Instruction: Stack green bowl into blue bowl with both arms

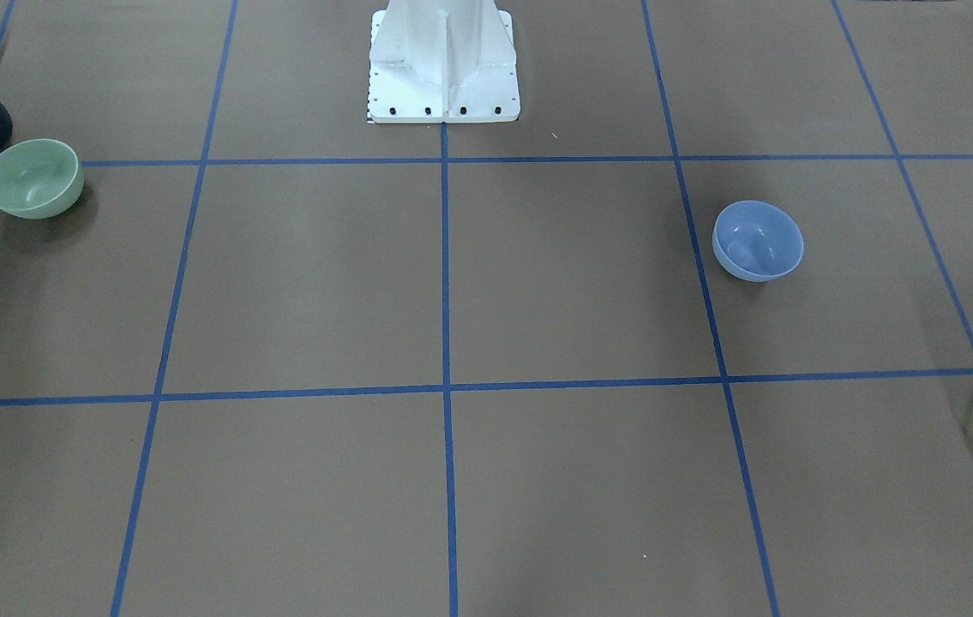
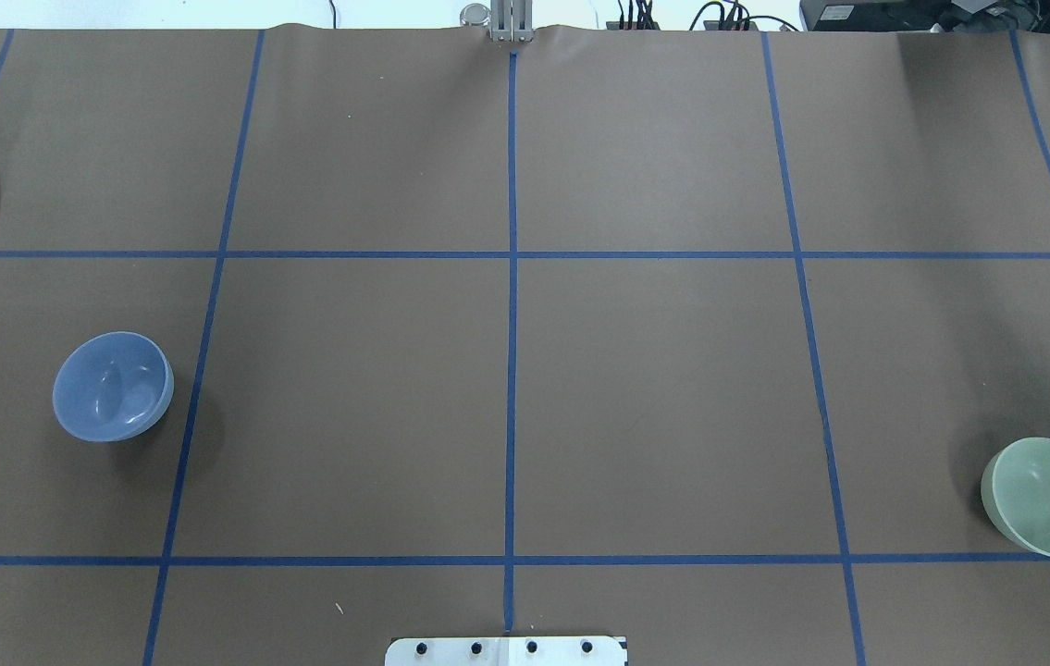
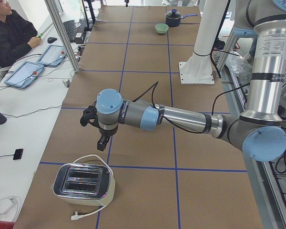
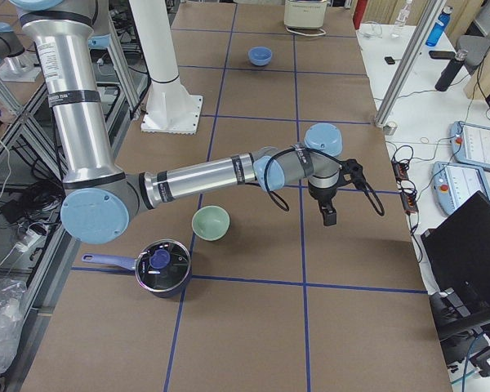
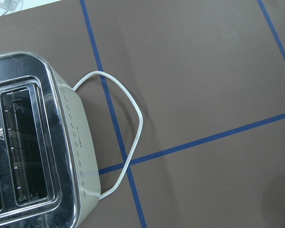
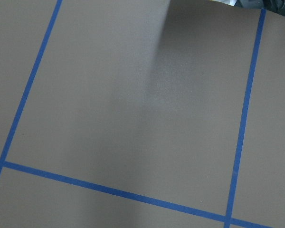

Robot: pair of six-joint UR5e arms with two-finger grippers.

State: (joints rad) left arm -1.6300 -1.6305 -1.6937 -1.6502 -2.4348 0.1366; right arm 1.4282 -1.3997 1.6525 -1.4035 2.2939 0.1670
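In the overhead view we find the blue bowl (image 2: 113, 386) at middle left of the table (image 2: 654, 398) and the green bowl (image 2: 1047, 498) at the lower right edge, well apart, with the pedestal (image 2: 506, 650) foot at bottom centre. In the exterior right view a pot (image 4: 162, 265) sits just below and left of the green bowl. In the left wrist view the toaster (image 5: 28, 142) fills the lower left, and its cord (image 5: 141, 124) loops on the table to its right.
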